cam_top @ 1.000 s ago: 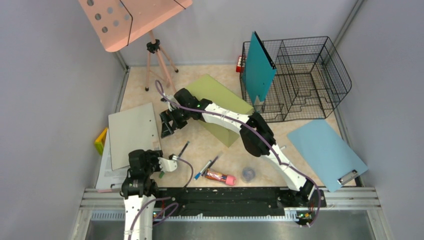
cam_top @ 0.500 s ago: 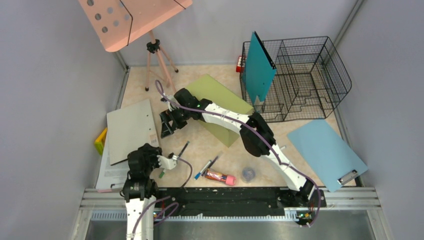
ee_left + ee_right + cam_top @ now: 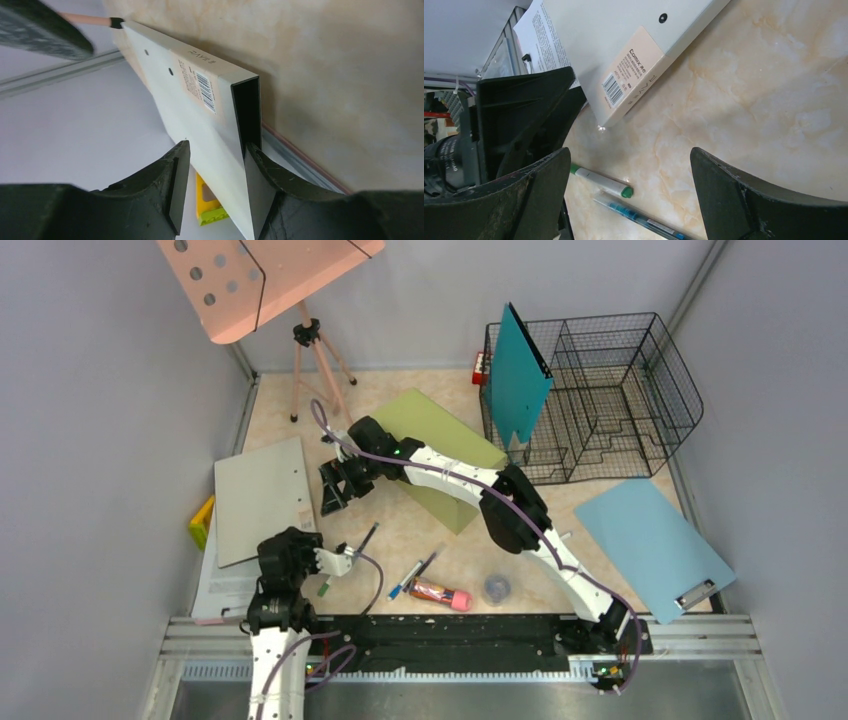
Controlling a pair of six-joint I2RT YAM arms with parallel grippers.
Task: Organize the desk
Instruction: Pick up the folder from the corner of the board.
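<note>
Top view: the bench point(image 3: 400, 530) fills the frame. The folder point(image 3: 262, 500) lies at nine o'clock, the left gripper point(image 3: 296, 548) at its five-o'clock corner, and the right gripper point(image 3: 336, 490) hangs wide open by its three-o'clock edge.

Left wrist: the fingers show plainly, part open around the folder's thin wall (near its end), so it may slip or swing.

Right wrist: here too shows a green pen point(image 3: 601, 182), which a dropped folder would hit.
</note>
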